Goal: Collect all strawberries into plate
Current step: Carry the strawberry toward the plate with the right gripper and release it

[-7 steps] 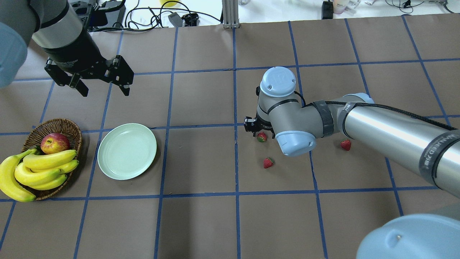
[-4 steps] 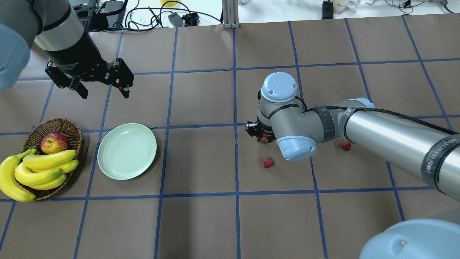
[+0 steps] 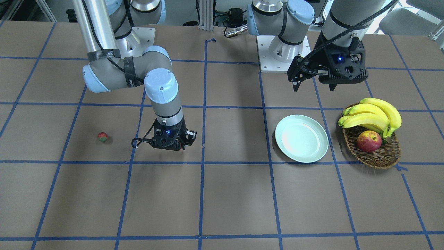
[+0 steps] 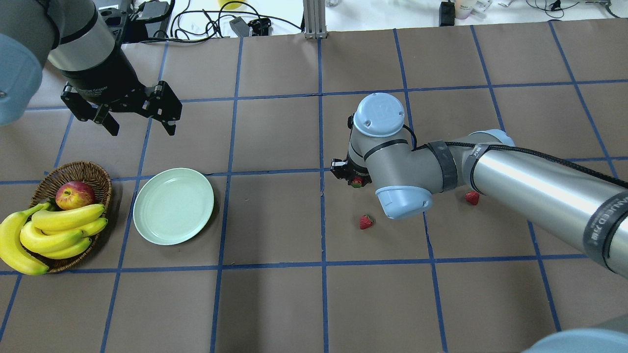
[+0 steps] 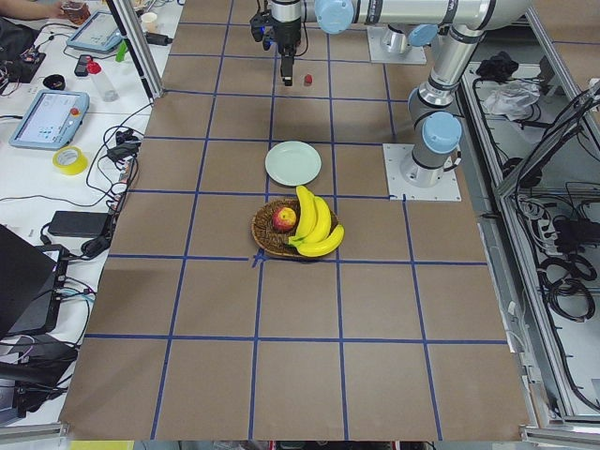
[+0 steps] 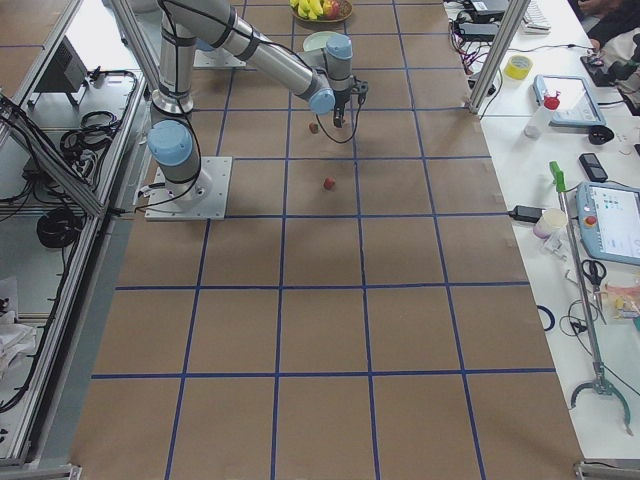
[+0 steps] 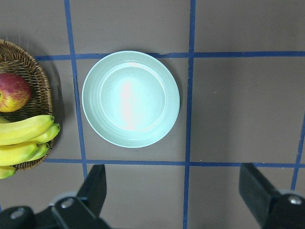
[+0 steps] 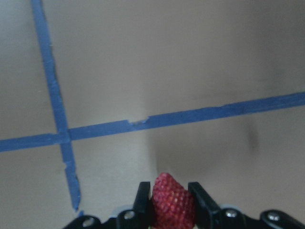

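Observation:
My right gripper (image 8: 169, 190) is shut on a red strawberry (image 8: 172, 206), held low over the brown table; from overhead this strawberry (image 4: 357, 182) peeks out under the wrist, with the right gripper (image 4: 351, 179) around it. Two more strawberries lie on the table, one (image 4: 366, 222) just in front and one (image 4: 472, 197) to the right beside the forearm. The pale green plate (image 4: 173, 206) lies empty at the left, also in the left wrist view as the plate (image 7: 131, 98). My left gripper (image 4: 143, 128) hangs open above and behind the plate, holding nothing.
A wicker basket (image 4: 81, 167) with bananas (image 4: 64, 225) and an apple (image 4: 74, 194) stands left of the plate. Blue tape lines grid the table. Cables and boxes lie along the far edge (image 4: 235, 22).
My right gripper was already over the strawberry and has shut on it, moving only slightly. The left arm has hardly moved.

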